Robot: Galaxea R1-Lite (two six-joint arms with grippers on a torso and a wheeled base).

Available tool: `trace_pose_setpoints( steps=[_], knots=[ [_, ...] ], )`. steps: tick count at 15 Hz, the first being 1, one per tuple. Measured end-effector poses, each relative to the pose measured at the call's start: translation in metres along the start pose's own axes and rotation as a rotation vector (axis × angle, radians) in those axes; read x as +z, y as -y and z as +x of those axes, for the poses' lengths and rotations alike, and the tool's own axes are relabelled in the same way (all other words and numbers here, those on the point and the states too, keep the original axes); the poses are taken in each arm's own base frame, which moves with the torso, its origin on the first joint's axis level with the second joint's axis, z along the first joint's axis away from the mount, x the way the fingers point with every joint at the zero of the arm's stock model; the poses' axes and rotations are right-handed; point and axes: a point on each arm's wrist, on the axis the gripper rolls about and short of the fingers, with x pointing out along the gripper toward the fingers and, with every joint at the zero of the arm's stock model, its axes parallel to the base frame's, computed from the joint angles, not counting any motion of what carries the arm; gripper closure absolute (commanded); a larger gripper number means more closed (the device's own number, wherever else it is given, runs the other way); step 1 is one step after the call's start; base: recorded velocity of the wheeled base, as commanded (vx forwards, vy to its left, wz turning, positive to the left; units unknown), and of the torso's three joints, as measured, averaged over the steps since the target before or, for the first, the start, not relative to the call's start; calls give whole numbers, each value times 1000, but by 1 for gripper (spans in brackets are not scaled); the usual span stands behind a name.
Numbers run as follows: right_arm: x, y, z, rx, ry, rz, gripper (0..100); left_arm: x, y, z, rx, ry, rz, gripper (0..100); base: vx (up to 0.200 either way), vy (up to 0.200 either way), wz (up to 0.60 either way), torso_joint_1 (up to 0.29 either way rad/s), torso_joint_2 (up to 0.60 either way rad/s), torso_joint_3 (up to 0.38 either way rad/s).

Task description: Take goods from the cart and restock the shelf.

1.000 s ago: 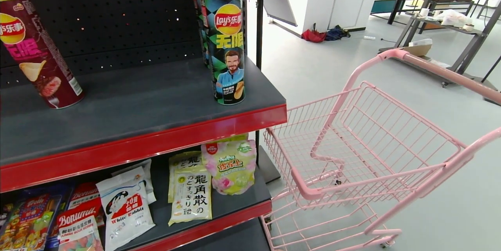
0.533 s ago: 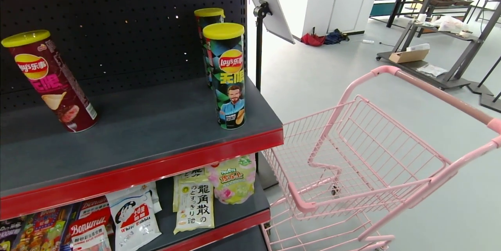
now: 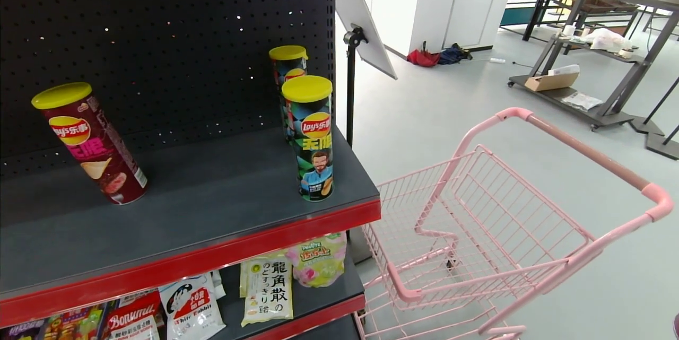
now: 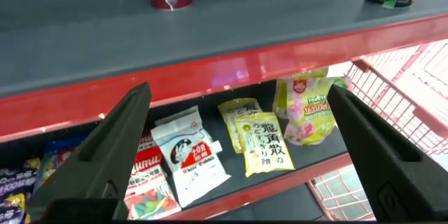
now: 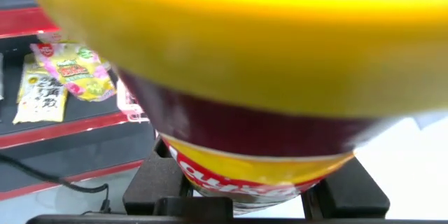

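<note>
Chip can (image 5: 238,112), yellow lid and maroon body, sits in my right gripper (image 5: 252,196). Its fingers (image 5: 157,185) are closed on either side of the can, which is held out in front of the shelf's lower levels, not on a board yet. My guess is it belongs by the matching maroon can (image 3: 90,141) on the left of the top shelf (image 3: 185,212), since flavours look grouped. The two green cans (image 3: 313,138) stand one behind the other at the right end, labels facing out.

Left gripper (image 4: 239,94) is empty, fingers spread wide, aimed at the snack bags (image 4: 262,140) below. Pink cart (image 3: 477,223) stands just beside the shelf's right end.

Label-wise, the maroon one has a round red-and-yellow logo, pink characters and a chip picture. The green has a man's portrait.
</note>
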Motion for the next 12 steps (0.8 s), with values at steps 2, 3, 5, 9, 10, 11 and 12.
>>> trace_pose_setpoints(
  steps=[2, 3, 5, 9, 10, 11, 12],
  knots=[
    [3, 0, 2, 6, 8, -13, 100, 0, 0, 0, 0, 0, 0, 0, 0, 0, 0, 161, -368, -220],
    [3, 0, 3, 7, 5, -17, 100, 0, 0, 0, 0, 0, 0, 0, 0, 0, 0, 168, -369, -217],
    [4, 0, 6, 5, -3, -21, 100, 0, 0, 0, 0, 0, 0, 0, 0, 0, 0, 102, -237, -132],
    [4, 1, 8, 0, -15, -31, 100, 0, 0, 0, 0, 0, 0, 0, 0, 0, 450, 10, -28, -13],
    [4, 1, 8, -1, -15, -30, 100, 0, 0, 0, 1, 0, 0, 0, 0, 0, 600, 2, -2, 7],
    [3, 0, 9, 0, -18, -30, 100, 0, 0, 0, 1, 0, 0, 0, 0, 0, 600, 12, 2, -2],
    [3, 0, 9, 0, -18, -30, 100, 0, 0, 0, 0, 0, 0, 0, 0, 0, 600, 12, -2, 2]
  ],
)
